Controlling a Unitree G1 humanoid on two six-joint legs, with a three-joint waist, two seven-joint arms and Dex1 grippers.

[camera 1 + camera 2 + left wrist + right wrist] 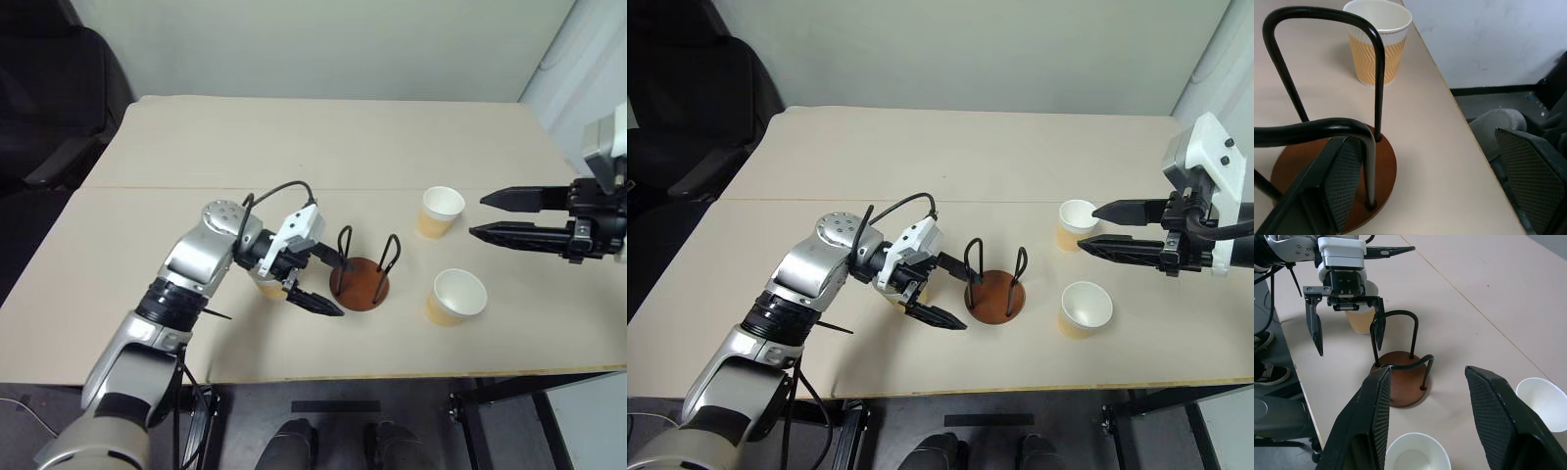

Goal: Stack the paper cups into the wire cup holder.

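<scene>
— While the left gripper [320, 281] hangs open beside the empty holder [361, 282], which step is this?
— Choosing a cup. One cup [1362, 318] sits behind that gripper near the table's [294, 147] front edge; two cups [440, 211] wait toward its right edge.
— And the right gripper [480, 216]?
— Partly open, empty, above them. It should drop over one rim.

So counting it up: three cups total, one [441, 211] on the far right, one [457, 296] on the near right, and a third [1361, 318] tucked behind the left gripper [317, 279]. One holder [361, 281] in the middle with two wire loops on it. Two grippers, the right one [484, 216] over at the right edge. One table [294, 147], and one black chair [59, 108] at far left.
</scene>
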